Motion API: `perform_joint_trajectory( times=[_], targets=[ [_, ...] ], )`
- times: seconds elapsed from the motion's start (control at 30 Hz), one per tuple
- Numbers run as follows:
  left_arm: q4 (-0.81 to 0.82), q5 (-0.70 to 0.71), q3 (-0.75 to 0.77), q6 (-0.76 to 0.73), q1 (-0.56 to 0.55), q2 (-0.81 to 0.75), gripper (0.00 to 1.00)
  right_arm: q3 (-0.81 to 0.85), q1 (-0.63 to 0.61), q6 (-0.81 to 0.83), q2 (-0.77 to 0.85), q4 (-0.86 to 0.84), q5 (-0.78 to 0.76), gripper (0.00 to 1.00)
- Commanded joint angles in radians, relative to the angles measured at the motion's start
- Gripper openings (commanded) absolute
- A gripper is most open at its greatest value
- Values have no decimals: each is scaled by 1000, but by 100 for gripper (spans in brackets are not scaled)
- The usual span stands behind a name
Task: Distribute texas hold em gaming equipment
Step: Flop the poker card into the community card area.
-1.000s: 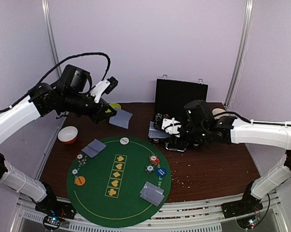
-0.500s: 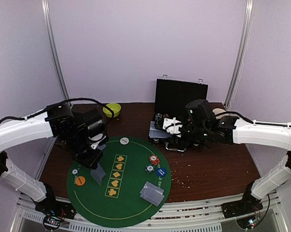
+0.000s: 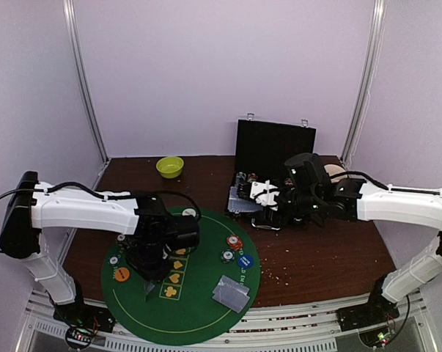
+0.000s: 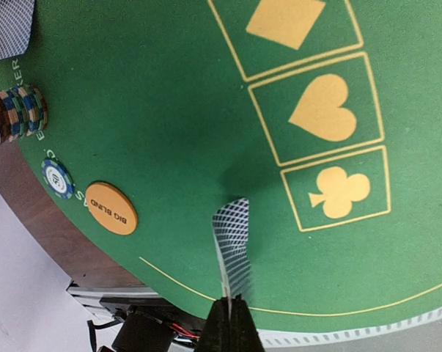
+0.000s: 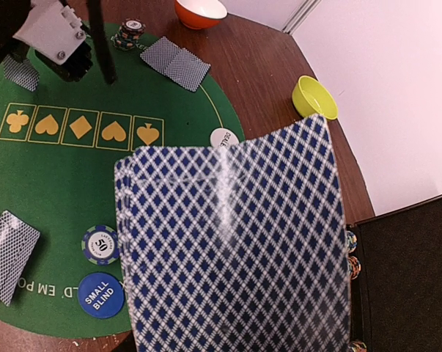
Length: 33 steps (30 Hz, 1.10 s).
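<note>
Above green felt (image 3: 199, 312), left claw (image 4: 229, 302) points down pinching card (image 4: 233, 238); right claw (image 3: 250, 194) grips deck (image 5: 235, 249).

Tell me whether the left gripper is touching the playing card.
Touching. The left wrist view shows the left gripper shut on the near edge of the playing card.

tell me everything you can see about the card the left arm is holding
The card has a white back with a blue-grey diamond lattice. Thin and slightly bowed, it shows nearly edge-on. The left fingers pinch one end; the rest juts over the green mat beside the club box. Whether it touches the mat can't be told.
</note>
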<state>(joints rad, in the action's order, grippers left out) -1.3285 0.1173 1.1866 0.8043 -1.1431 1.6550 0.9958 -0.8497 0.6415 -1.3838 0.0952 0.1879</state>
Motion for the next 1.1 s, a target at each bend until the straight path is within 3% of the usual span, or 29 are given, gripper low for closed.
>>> perform_joint_trajectory(
  times=[0.0,0.13,0.23,0.6,0.9,0.93,0.97,1.07],
  targets=[
    [-20,43,-11,22,-14,32,0,2,6,-16,25,-3,14,47],
    [53,11,63,-6,-49,71,0,11,6,-14,13,4,15,48],
    [165,-82,26,-39,-52,87,0,15,6,-14,9,3,12,48],
    [338,-241,-84,-24,-63,90,0,12,6,-4,12,15,4,48],
    [397,-240,-99,-37,-48,130,0,10,6,-2,17,17,1,48],
    [392,-235,-92,-39,-45,135,4,8,5,-1,19,17,1,48],
    [392,-233,-86,-40,-44,136,17,7,6,-2,19,17,1,48],
    [408,-243,-69,-45,-42,134,32,6,5,-2,21,18,1,48]
  ],
)
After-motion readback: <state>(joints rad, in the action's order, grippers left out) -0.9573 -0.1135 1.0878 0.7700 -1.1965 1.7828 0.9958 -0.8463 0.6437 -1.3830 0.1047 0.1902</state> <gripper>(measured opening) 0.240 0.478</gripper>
